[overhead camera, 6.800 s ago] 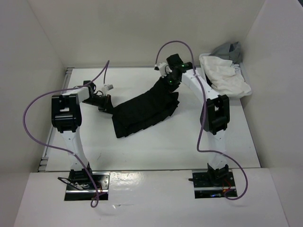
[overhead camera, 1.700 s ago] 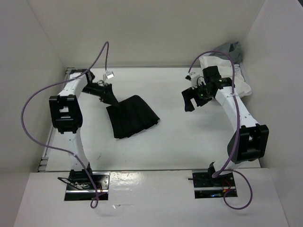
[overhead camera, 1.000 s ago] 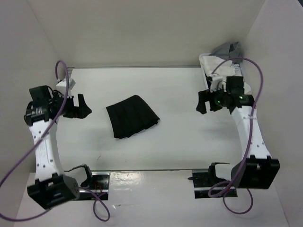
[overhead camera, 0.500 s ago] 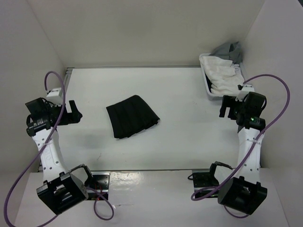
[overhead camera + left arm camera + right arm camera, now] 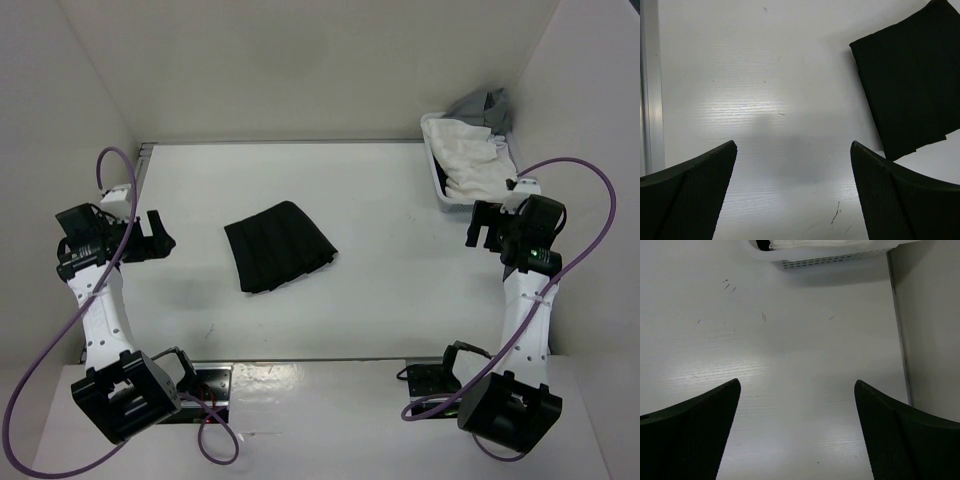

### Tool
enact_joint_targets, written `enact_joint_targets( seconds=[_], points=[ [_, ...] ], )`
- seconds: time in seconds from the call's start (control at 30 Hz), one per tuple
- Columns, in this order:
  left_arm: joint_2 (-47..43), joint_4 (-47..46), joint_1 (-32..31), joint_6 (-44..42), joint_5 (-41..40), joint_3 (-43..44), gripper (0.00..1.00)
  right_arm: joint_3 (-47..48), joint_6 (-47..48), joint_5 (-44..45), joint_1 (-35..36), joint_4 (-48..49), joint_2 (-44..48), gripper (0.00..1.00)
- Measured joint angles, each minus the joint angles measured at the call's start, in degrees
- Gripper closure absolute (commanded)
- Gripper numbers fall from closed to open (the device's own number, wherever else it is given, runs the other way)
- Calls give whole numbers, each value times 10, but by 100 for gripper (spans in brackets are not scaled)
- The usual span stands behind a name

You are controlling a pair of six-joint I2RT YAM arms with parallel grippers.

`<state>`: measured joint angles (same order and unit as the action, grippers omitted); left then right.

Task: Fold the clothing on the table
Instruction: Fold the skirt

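Observation:
The clothing (image 5: 278, 245), a black skirt, lies folded into a compact block left of the middle of the white table (image 5: 390, 270). Its corner shows in the left wrist view (image 5: 910, 85) at the upper right. My left gripper (image 5: 160, 235) hangs at the table's left side, apart from the skirt, jaws open and empty (image 5: 792, 150). My right gripper (image 5: 478, 228) is over the right side of the table, far from the skirt, open with only bare tabletop between its fingers (image 5: 797, 390).
A white tray (image 5: 440, 190) at the back right holds a white cloth (image 5: 465, 150) with a grey cloth (image 5: 480, 105) behind it; its perforated rim (image 5: 830, 257) shows in the right wrist view. White walls enclose the table; a metal rail (image 5: 650, 85) runs along the left edge.
Both arms have pulled back from the skirt toward the table's sides and have barely moved in the last half second. The folded skirt has stayed in place.

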<state>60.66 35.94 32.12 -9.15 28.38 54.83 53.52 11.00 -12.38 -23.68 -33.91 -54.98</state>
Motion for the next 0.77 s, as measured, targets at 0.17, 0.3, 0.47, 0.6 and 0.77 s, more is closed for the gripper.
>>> enact_joint_targets(
  seconds=[0.17,0.3,0.47,0.6,0.77],
  points=[
    [0,0,0,-1,0,0,0,0,1,-6,0,0,0,2],
    [0,0,0,-1,0,0,0,-2,5,-9,0,0,0,2],
    [0,0,0,-1,1,0,0,-3,6,-11,0,1,0,2],
    [0,0,0,-1,4,0,0,-3,6,-14,0,0,0,2],
    [0,0,0,-1,4,0,0,-3,6,-15,0,0,0,2]
  ],
)
